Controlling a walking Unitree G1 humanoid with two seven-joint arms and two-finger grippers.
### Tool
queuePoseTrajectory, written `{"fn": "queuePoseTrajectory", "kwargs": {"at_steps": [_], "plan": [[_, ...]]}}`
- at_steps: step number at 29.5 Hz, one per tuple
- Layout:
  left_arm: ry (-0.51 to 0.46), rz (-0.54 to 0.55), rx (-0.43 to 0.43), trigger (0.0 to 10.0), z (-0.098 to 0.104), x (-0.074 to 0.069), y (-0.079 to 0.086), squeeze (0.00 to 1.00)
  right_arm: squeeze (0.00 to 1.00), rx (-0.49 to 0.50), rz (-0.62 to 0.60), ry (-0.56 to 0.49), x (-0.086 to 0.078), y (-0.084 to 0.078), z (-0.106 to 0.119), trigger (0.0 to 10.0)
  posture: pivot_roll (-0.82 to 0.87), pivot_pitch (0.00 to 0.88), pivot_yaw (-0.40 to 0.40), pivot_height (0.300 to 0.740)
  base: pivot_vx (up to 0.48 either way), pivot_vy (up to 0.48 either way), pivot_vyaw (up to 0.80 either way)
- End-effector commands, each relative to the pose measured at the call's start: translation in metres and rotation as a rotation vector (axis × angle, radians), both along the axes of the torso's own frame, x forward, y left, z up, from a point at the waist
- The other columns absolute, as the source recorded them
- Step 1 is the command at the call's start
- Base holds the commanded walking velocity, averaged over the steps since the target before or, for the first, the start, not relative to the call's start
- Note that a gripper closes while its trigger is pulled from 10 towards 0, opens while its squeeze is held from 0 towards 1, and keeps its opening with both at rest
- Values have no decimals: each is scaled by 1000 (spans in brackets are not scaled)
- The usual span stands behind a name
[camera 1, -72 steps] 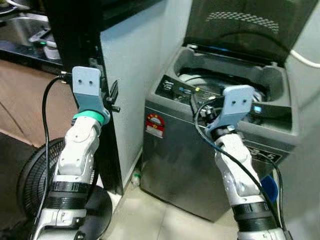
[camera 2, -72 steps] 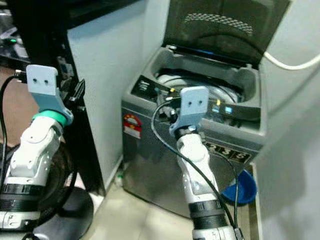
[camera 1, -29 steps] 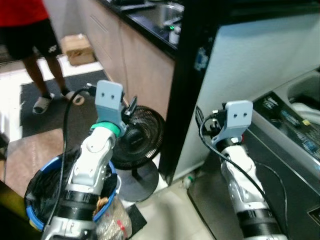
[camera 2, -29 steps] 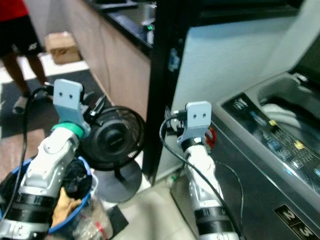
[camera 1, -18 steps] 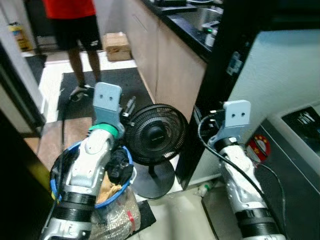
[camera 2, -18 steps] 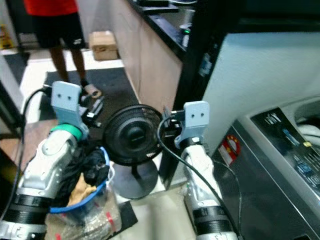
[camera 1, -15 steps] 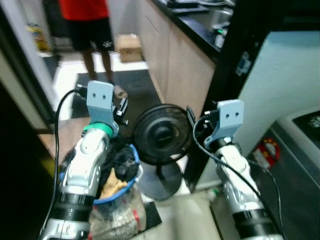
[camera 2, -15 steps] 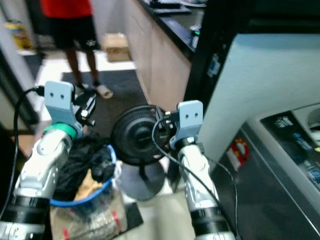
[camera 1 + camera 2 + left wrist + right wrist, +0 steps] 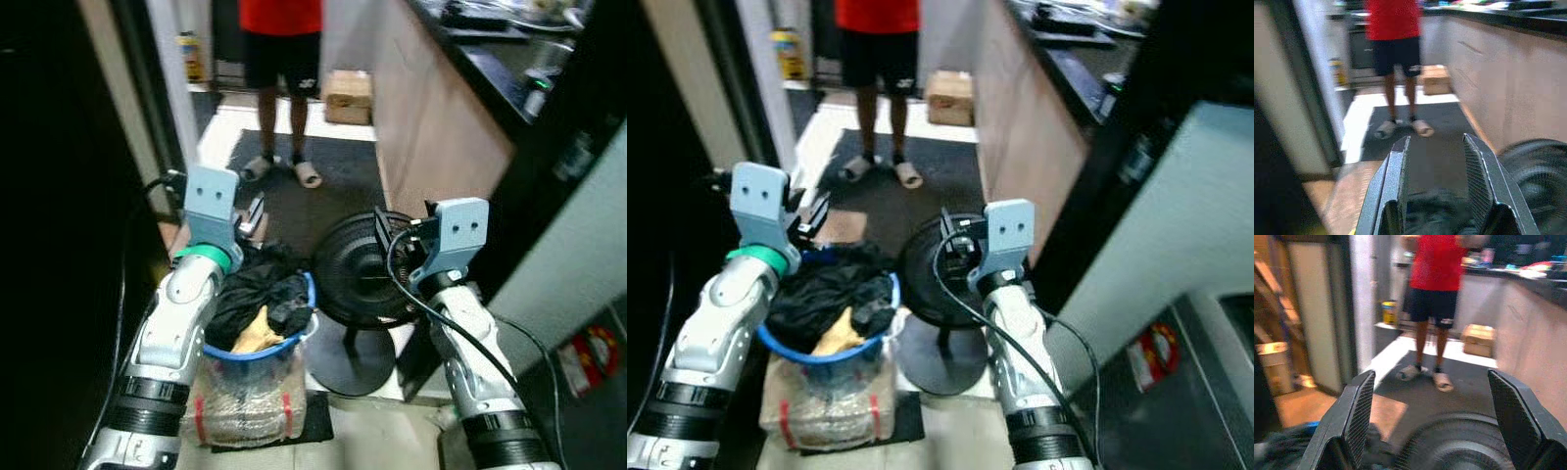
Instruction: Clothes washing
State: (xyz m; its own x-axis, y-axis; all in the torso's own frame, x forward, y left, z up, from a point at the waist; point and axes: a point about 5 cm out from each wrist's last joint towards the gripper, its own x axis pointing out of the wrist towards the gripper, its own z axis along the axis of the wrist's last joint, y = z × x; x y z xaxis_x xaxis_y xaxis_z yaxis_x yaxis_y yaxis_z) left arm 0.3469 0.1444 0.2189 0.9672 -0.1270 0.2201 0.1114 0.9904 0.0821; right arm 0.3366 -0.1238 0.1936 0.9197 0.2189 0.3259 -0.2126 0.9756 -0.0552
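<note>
Head views: the camera has swung off the washer — now a blue laundry basket (image 9: 257, 345) of dark clothes (image 9: 253, 294) sits beside a black fan (image 9: 361, 274). Wrist views: left gripper (image 9: 1434, 169) and right gripper (image 9: 1432, 404) both gape empty; a person (image 9: 1436, 293) stands on the dark mat (image 9: 1435, 132).

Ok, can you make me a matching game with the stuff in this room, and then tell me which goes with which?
Things:
1. basket rim
2. fan
3. cardboard box
4. person's shirt

Colours or places:
A. red
B. blue
C. black, standing on the floor beside the basket
D. brown, on the floor behind the person

Pairs: 1-B, 2-C, 3-D, 4-A
</note>
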Motion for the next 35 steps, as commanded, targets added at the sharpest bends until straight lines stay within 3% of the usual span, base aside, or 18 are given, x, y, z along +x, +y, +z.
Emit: {"fn": "queuePoseTrajectory", "kwargs": {"at_steps": [1,13,16,20,35], "plan": [[16,3,8,10000,-5,0,-2,0,0,8,-2,16,-1,-3,-5,10000,82,3,-13,740,0,0,794],[22,33,21,10000,-9,1,1,0,0,12,-5,20,-1,-3,-6,10000,81,10,-13,740,0,0,786],[47,68,49,10000,-20,3,4,0,0,56,-47,92,1,-7,-22,10000,79,11,-13,740,391,0,0],[61,75,54,10000,-25,3,4,0,0,44,-53,116,-1,-8,-30,10000,78,11,-14,740,431,0,0],[77,71,45,10000,-28,5,1,0,0,31,-77,136,0,-13,-35,10000,70,11,-10,740,383,0,-53]]}}
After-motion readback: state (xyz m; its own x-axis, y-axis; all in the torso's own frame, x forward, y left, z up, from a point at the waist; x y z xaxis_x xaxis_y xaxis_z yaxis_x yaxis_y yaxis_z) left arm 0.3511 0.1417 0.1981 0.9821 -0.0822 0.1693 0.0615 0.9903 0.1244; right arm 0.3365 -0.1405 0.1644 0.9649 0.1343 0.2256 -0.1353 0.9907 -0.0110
